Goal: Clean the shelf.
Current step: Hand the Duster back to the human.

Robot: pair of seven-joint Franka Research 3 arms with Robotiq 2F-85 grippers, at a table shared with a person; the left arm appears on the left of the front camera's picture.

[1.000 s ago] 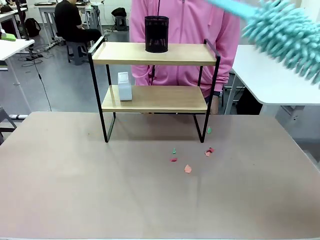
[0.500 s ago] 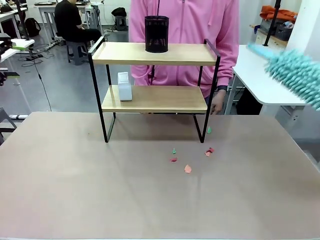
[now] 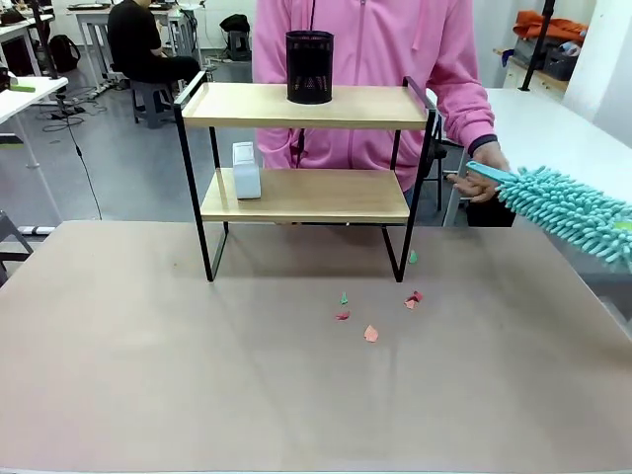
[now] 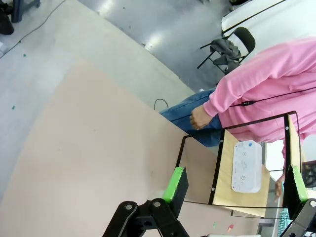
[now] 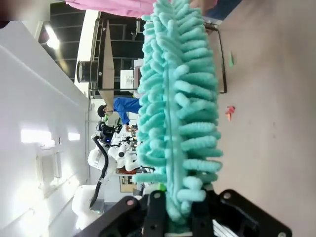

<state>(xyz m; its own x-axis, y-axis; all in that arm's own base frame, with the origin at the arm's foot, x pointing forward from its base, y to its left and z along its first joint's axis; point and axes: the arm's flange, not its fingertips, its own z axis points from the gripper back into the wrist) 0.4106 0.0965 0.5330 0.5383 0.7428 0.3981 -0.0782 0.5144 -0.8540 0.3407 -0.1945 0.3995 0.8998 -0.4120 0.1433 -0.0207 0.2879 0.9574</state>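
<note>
1. A black mesh cylindrical cup [image 3: 309, 67] stands upright, near the middle of its board.
2. A small white rectangular box-like device [image 3: 245, 171] stands on edge at the left end of its board; from the left wrist view its flat white face [image 4: 245, 167] shows rows of small dots.
3. Small scraps of red, pink and green paper [image 3: 370, 334] lie scattered on the beige tabletop [image 3: 197, 375], right of centre.
4. A person in a pink zip-up top [image 3: 375, 49] stands at the far side.
5. A white side table [image 3: 553, 123] stands to the right.
6. Another person in dark clothes [image 3: 138, 44] sits far back on the left.
</note>
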